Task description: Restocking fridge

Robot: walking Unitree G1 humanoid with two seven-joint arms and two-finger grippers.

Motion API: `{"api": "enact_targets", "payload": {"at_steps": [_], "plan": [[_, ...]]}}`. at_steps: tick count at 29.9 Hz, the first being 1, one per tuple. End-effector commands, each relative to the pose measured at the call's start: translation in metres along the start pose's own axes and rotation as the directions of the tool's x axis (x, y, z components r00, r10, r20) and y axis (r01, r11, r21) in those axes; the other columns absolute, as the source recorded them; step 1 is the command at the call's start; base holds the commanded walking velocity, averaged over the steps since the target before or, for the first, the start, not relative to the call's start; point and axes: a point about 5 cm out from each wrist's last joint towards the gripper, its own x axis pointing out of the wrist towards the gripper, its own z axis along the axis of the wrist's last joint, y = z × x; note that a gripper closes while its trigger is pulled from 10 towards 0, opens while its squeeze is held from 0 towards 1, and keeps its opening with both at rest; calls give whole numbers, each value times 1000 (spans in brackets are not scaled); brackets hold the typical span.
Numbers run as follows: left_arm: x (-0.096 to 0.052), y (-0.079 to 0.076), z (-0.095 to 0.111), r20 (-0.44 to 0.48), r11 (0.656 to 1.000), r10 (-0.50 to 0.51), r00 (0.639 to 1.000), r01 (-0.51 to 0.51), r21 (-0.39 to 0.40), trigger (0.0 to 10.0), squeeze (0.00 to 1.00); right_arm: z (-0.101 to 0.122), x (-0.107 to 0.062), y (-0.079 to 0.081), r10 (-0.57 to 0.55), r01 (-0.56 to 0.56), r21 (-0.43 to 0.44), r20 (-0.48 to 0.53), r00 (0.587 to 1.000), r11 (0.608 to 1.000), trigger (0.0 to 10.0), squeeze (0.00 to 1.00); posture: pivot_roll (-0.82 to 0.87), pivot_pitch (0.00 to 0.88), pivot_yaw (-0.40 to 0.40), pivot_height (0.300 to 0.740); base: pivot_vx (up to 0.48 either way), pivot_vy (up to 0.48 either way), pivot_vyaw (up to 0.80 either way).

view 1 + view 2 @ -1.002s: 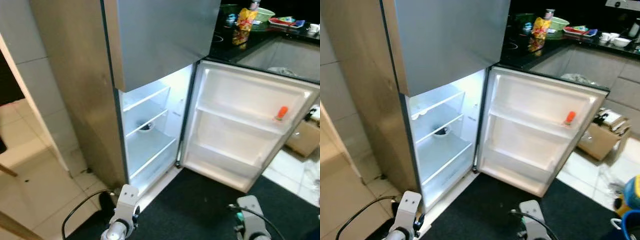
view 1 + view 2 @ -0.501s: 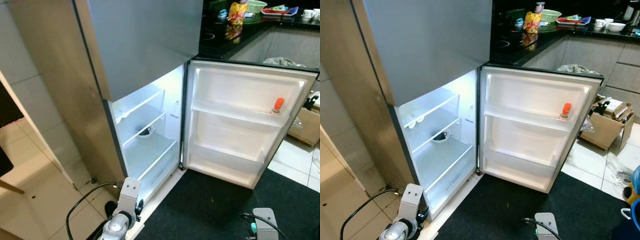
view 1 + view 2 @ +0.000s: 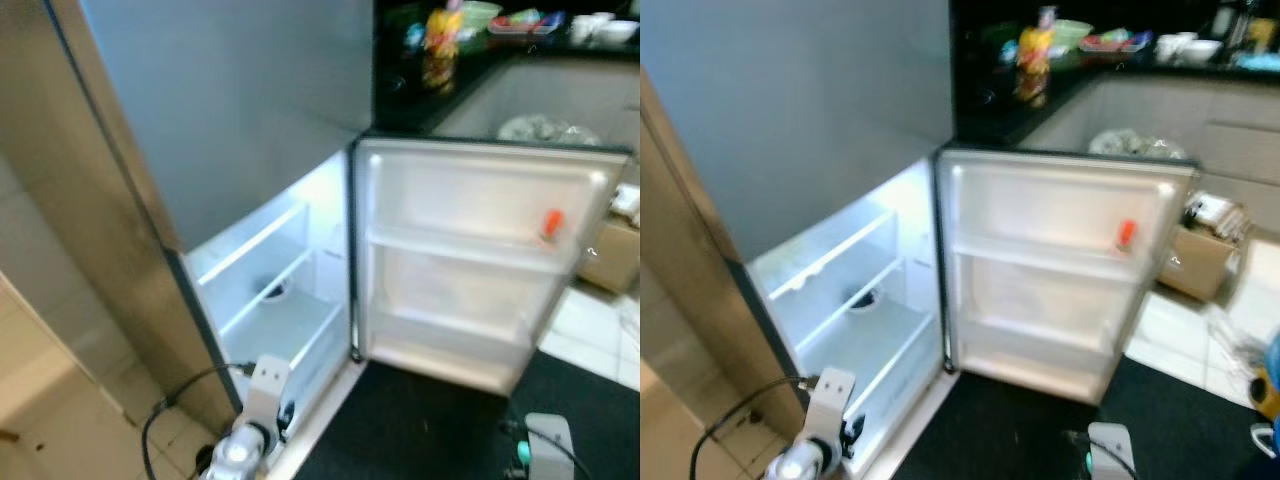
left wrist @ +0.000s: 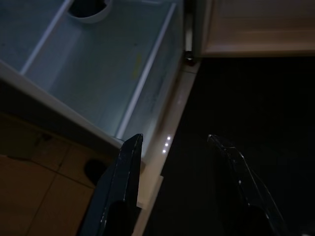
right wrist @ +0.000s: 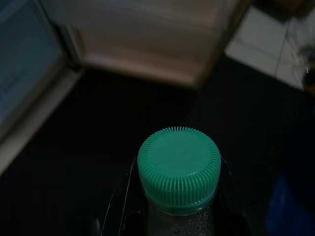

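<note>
The fridge [image 3: 250, 130] stands before me with its lower door [image 3: 470, 270] swung wide open to the right. Inside, the lit compartment holds clear shelves [image 3: 280, 320] and a small bowl [image 3: 272, 291]. A small orange-capped bottle [image 3: 551, 224] sits on the door's upper rack. My left arm [image 3: 255, 400] hangs low by the fridge's threshold; in its wrist view the left gripper [image 4: 173, 140] is open and empty. My right arm [image 3: 545, 445] hangs low over the mat. The right gripper [image 5: 177, 206] is shut on a bottle with a green ribbed cap [image 5: 178, 169].
A black mat [image 3: 440, 430] lies before the fridge, with tiled floor on both sides. A dark counter behind the door carries a yellow packet [image 3: 440, 45] and dishes. A cardboard box [image 3: 1205, 255] sits on the floor to the right. A black cable [image 3: 170, 420] loops by my left arm.
The whole picture has shifted and blurred: the camera moved nearer the fridge and turned a little. Both arms stay low; the fridge contents are unchanged.
</note>
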Motion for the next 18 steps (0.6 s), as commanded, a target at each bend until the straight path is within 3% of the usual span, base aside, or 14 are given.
{"api": "enact_targets", "payload": {"at_steps": [1, 18], "plan": [[-3, 3, -7, -27, 1000, 1, 1000, 0, 16, 10000, 0, -4, -2, 6, 16, -16, 19, -5, 1000, 1000, 10000, 0, -123, 0, 56, 740, 322, 0, -800], [0, -1, -2, -23, 998, -38, 999, 39, 54, 10000, 0, -16, -7, 5, 4, -3, 46, -19, 1000, 999, 10000, 0, -146, 0, 79, 740, 293, 0, -800]]}}
